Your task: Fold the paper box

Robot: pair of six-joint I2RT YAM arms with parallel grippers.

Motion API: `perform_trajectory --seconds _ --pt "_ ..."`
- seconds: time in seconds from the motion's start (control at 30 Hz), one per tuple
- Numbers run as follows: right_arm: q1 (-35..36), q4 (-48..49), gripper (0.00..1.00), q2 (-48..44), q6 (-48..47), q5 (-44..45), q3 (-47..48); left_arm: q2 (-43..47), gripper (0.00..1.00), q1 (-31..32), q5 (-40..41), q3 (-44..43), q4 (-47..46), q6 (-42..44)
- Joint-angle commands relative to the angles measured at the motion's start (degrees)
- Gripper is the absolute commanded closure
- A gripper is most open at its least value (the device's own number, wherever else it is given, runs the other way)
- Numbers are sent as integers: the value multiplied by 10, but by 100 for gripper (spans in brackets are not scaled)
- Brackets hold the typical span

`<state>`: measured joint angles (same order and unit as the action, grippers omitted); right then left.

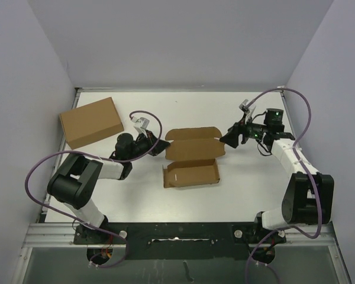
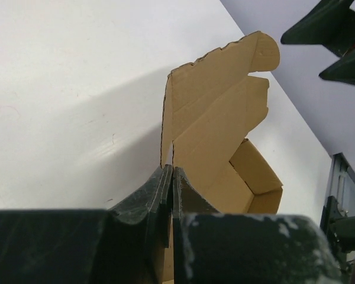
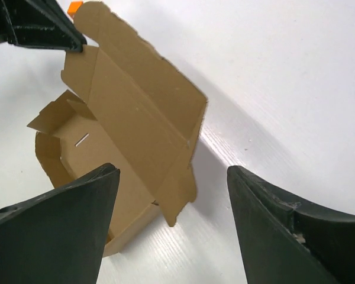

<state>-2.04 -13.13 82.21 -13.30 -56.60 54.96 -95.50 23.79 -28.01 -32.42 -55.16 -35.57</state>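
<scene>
The paper box (image 1: 192, 161) is set in the middle of the table (image 1: 254, 189), lid raised. The left gripper (image 1: 163, 145) jaws are clamped on the lid's left edge. The right gripper (image 1: 228, 139) jaws are spread near its right end. The cardboard is judged light, stiff and easily creased, and best held by the flap edges. No writing can be read.

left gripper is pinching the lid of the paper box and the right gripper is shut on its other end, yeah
Not quite. The right gripper is open: its fingers stand wide apart, with the box's end flap ahead of them and not clamped, as the right wrist view shows. The rest holds: the left gripper is pinched shut on the lid of the paper box.
</scene>
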Motion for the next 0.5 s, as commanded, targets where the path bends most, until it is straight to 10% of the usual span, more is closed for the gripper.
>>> perform_trajectory --seconds 0.0,0.47 --pt "-37 95 25 -10 59 -47 -5 19 100 -2 -33 -12 -58 60" --pt "-10 -71 28 112 -40 -145 51 41 100 8 -27 4 -72 92"
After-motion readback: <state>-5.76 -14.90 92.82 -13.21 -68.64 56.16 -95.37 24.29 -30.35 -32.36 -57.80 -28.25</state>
